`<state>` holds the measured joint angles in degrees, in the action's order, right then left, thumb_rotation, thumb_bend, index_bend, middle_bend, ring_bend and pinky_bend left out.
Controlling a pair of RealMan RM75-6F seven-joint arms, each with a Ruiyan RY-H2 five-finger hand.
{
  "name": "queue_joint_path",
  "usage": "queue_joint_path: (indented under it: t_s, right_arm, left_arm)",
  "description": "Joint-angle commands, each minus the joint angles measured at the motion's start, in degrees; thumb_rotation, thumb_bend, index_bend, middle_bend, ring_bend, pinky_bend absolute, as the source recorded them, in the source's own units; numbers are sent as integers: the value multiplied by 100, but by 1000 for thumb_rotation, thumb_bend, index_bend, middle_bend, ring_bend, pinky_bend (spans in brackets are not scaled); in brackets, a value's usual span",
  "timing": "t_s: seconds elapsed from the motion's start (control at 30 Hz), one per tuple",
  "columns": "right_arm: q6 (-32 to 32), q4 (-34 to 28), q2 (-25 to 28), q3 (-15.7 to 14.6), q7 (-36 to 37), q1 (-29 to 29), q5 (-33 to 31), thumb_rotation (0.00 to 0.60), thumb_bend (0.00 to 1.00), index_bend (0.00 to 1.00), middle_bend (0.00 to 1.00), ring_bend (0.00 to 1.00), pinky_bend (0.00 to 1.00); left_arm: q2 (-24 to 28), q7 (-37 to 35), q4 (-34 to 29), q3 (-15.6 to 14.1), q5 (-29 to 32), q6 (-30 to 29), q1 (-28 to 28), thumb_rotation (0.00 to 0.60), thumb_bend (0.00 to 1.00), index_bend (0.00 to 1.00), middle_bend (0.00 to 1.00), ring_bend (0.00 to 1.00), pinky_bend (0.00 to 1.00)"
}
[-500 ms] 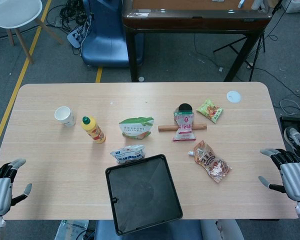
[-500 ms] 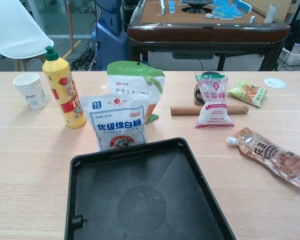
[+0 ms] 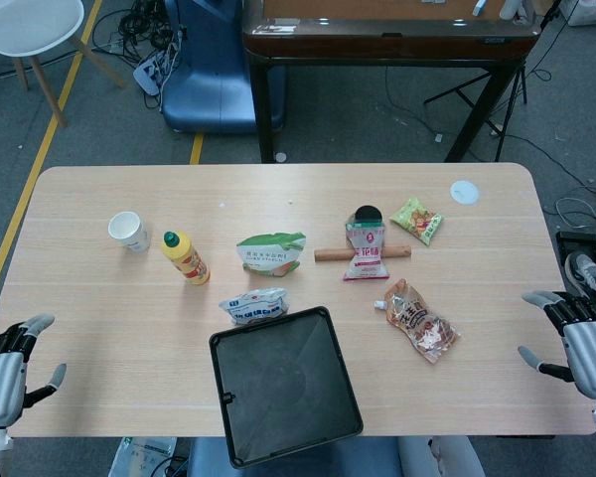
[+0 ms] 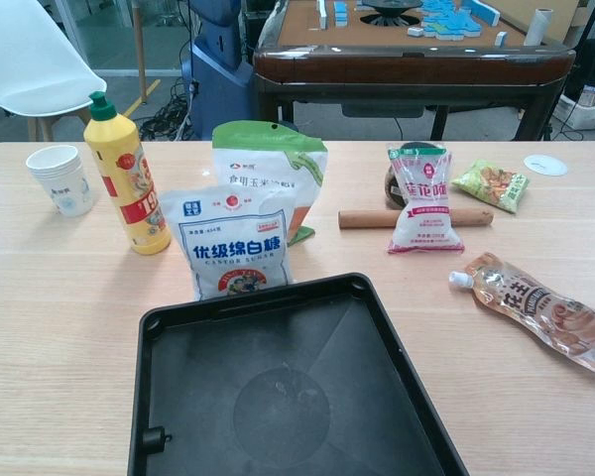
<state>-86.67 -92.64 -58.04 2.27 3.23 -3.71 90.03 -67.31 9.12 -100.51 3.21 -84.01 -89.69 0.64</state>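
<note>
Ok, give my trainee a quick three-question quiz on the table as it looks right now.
1. True or false: the black tray already has a packet lying in it.
2. Which thing stands nearest the white paper cup? A) wooden rolling pin B) yellow squeeze bottle C) spouted brown pouch
3. What does each hand hold?

Key
1. False; it holds nothing.
2. B, the yellow squeeze bottle; the wooden rolling pin and spouted brown pouch lie further right.
3. Nothing: the left hand and right hand are at the table's side edges, fingers apart.
</note>
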Motion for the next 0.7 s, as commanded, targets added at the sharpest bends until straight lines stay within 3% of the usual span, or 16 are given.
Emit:
queue_joint_path:
  t_s: [0.03, 0.2, 0.33, 0.7]
  right_arm:
    - [-141, -73, 44, 107, -101, 12, -23, 600, 195, 245, 262, 203, 214]
    - [-275, -229, 163, 255, -133, 5, -100, 600, 195, 244, 262, 203, 214]
    - [-306, -330, 283, 313, -100, 6, -143, 600, 195, 245, 262, 203, 214]
    - [-369, -499, 422, 313, -177, 75, -174, 600, 195, 245, 262, 203, 214]
  left_arm:
    - [25, -254, 45, 55, -22, 160, 122, 600, 273, 204, 191, 162, 180]
    - [69, -781, 161, 126, -83, 582, 419, 600, 274, 203, 191, 162, 180]
    - [99, -1657, 347, 182, -103, 1129, 763, 600, 273, 177, 191, 162, 180]
    - [-76, -2815, 847, 209, -247, 2477, 1739, 600, 244, 108, 175, 161, 180]
